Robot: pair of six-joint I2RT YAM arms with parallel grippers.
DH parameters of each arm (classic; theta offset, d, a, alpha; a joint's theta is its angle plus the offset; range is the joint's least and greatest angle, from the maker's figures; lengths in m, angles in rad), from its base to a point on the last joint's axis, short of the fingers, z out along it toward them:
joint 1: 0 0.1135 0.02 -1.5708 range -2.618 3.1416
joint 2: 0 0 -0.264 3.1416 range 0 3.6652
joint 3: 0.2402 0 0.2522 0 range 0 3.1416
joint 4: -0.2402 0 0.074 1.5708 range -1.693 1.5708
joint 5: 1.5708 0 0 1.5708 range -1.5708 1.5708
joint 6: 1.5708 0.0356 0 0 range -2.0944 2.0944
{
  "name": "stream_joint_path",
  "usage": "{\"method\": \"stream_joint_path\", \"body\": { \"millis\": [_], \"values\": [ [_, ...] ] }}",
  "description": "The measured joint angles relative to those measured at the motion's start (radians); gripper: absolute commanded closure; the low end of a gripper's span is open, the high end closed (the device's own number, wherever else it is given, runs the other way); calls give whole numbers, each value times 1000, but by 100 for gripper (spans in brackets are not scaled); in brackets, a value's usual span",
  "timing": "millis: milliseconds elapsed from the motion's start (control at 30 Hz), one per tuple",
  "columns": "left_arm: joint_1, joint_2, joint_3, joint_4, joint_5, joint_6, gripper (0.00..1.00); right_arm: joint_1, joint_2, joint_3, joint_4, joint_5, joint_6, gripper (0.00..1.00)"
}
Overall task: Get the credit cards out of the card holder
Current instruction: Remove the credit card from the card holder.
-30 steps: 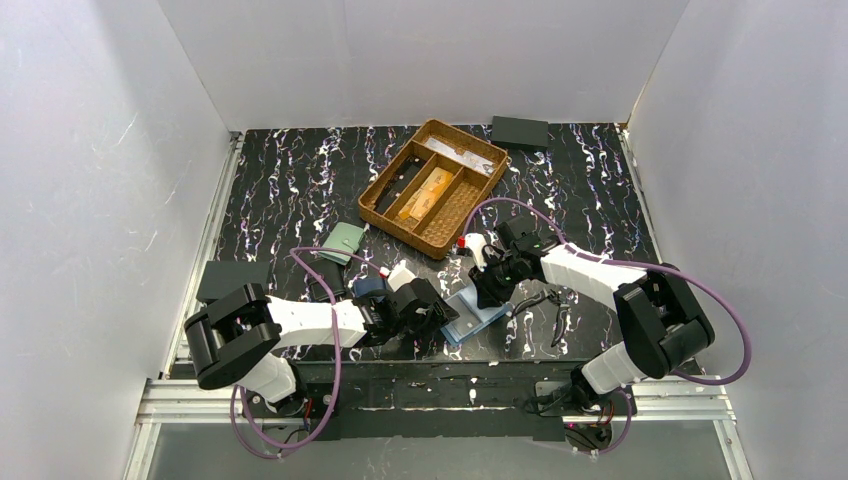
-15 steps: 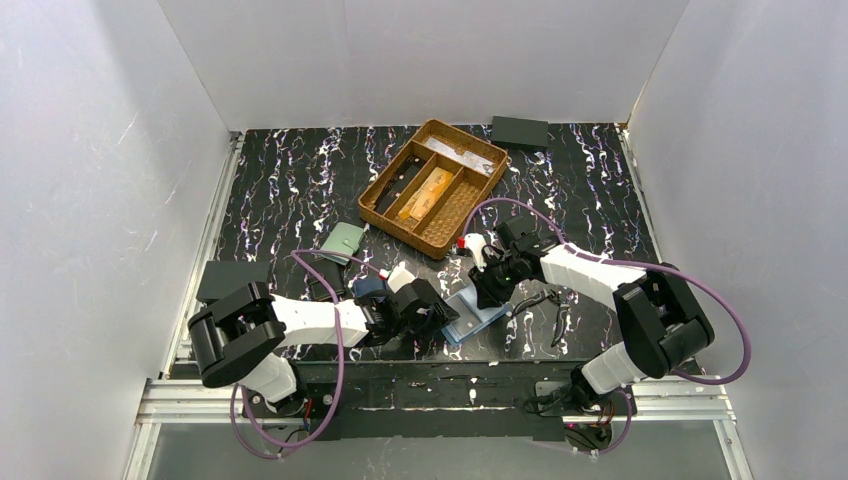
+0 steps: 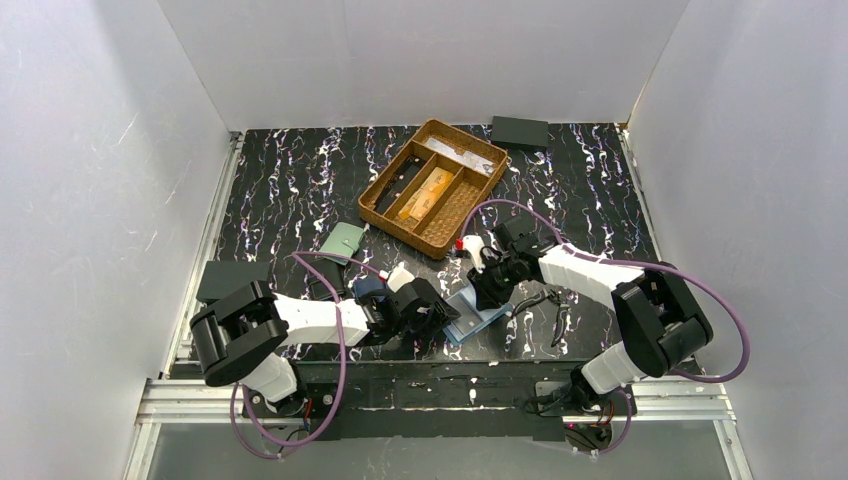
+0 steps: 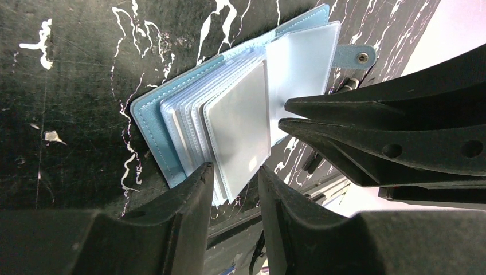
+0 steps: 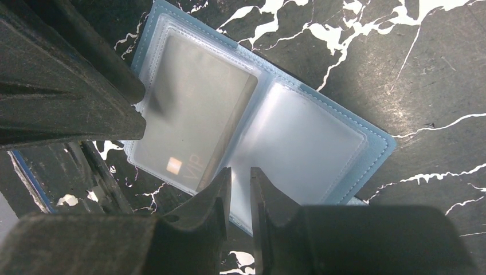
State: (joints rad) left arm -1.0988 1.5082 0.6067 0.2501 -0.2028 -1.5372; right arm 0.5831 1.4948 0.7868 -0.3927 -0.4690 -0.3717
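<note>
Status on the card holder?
Left claw part open at card holder sleeves. Right claw nearly closed at a sleeve, grip unclear. One credit card in its sleeve. Nothing blocking.

One card holder [image 3: 472, 320]; one green wallet [image 3: 345, 241]; one basket [image 3: 398, 232]; two black boxes [image 3: 520, 131].

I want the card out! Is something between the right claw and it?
Yes. The credit card lies inside a clear sleeve of the open card holder, so plastic covers it just beside the right claw.
</note>
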Motion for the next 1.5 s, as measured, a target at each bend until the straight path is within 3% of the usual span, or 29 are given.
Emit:
{"method": "stream_joint_path", "body": {
  "millis": [833,1233,1500],
  "values": [
    [32,9,24,26,14,93,67,21,18,0,-1,16,-5,72],
    [64,81,1,274,89,217,64,14,18,6,-14,-3,-5,71],
    [92,156,-17,394,144,233,64,-72,6,22,-33,-51,-5,53]
  ]
}}
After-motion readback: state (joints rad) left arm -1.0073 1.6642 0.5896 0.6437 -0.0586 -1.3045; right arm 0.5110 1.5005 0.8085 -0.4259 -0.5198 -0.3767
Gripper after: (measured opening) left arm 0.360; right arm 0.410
